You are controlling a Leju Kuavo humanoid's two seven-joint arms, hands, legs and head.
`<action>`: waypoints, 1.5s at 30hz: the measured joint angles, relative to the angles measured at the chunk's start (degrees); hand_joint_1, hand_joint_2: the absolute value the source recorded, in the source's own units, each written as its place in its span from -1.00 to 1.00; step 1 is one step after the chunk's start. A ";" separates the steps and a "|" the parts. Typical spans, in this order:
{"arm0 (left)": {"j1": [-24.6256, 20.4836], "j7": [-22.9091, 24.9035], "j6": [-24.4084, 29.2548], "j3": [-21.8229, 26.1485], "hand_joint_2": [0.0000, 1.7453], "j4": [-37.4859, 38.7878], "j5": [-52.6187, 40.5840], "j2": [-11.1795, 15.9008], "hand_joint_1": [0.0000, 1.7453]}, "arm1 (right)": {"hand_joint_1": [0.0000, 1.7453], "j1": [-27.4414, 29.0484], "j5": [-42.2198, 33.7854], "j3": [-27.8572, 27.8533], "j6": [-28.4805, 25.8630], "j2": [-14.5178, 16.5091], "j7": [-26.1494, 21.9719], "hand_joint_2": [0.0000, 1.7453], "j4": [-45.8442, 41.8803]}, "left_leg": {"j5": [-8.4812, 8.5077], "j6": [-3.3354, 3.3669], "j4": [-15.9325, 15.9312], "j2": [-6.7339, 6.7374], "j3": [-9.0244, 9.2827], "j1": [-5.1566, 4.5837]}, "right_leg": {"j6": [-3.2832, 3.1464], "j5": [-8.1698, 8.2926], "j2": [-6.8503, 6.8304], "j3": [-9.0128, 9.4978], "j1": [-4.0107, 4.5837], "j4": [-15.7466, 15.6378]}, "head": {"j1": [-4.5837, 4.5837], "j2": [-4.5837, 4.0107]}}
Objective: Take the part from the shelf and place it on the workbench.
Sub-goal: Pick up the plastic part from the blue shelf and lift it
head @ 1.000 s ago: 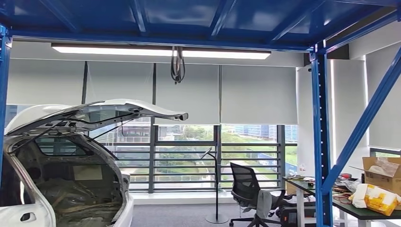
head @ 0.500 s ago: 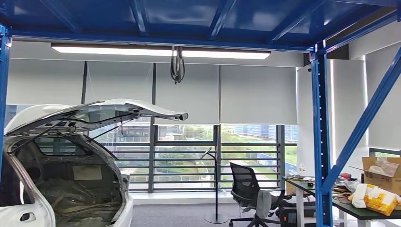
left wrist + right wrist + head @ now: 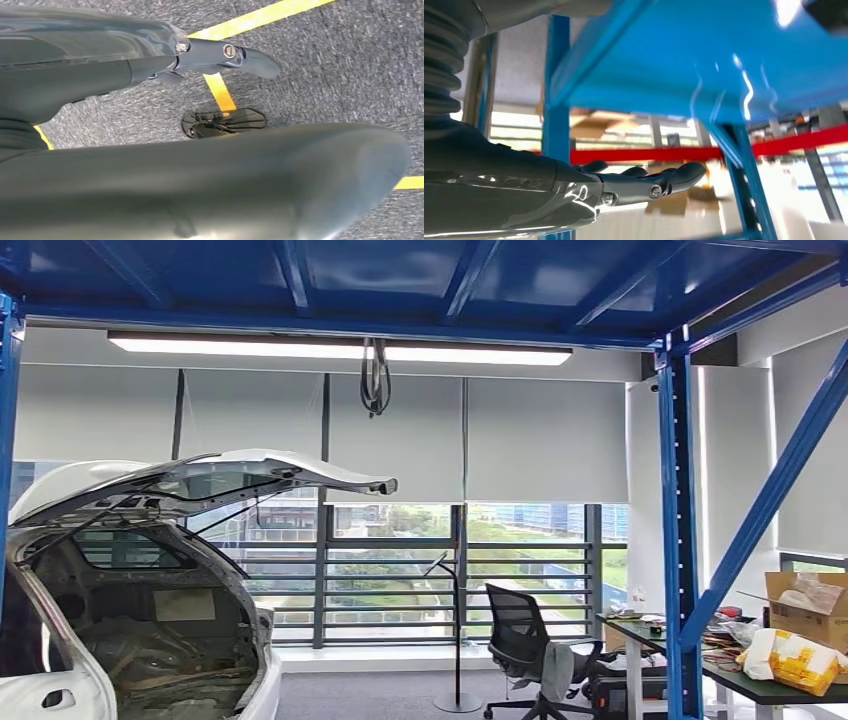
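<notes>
Overhead, a blue shelf [image 3: 704, 65] panel spans above the right hand [image 3: 644, 182], whose fingers reach out straight and apart, holding nothing. Below the left hand [image 3: 220, 52], also stretched out and holding nothing, lies grey carpet [image 3: 340, 70] crossed by yellow tape [image 3: 220, 92]. Ahead of both hands a white car [image 3: 150, 570] stands with its hatch raised; a cluttered bench [image 3: 780, 685] sits off to the right-hand side. No part can be made out.
</notes>
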 joint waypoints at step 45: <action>-0.51 0.81 -0.81 -1.68 -1.00 0.11 1.79 -0.71 -1.00 | -1.00 -14.73 -4.02 2.47 4.20 3.74 0.52 1.00 21.77 | 0.01 -0.01 0.01 0.00 -0.02 0.00 | 0.00 0.01 -0.01 -0.03 0.00 0.00 | 0.00 0.00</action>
